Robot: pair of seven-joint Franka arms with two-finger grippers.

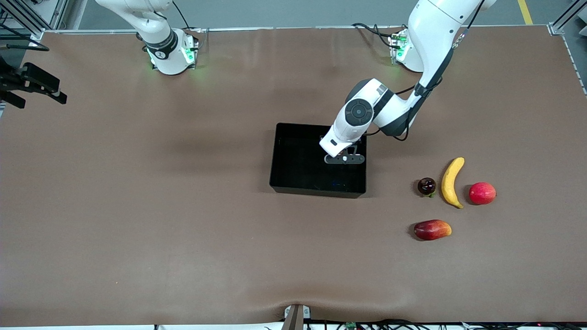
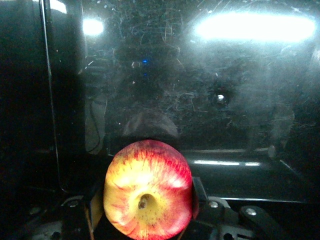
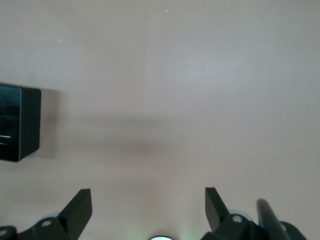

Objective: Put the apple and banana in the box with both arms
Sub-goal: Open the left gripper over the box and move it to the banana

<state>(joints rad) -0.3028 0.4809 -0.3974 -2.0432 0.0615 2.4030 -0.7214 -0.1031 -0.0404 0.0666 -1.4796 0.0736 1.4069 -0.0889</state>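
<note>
The apple (image 2: pixel 148 187), red with yellow streaks and a yellowish dimple, sits between the fingers of my left gripper (image 1: pixel 344 159), which is opening. That gripper hangs low inside the black box (image 1: pixel 316 189), over the part toward the left arm's end. In the front view the hand hides the apple. The yellow banana (image 1: pixel 451 182) lies on the table beside the box, toward the left arm's end. My right gripper (image 3: pixel 148 197) stands open with nothing in it, high over bare table, and a corner of the box (image 3: pixel 15 122) shows in its wrist view.
Beside the banana lie a small dark round fruit (image 1: pixel 426 185) and a pinkish-red round fruit (image 1: pixel 482 193). An oblong dark-red fruit with a yellow tip (image 1: pixel 432 229) lies nearer the front camera. The brown mat covers the whole table.
</note>
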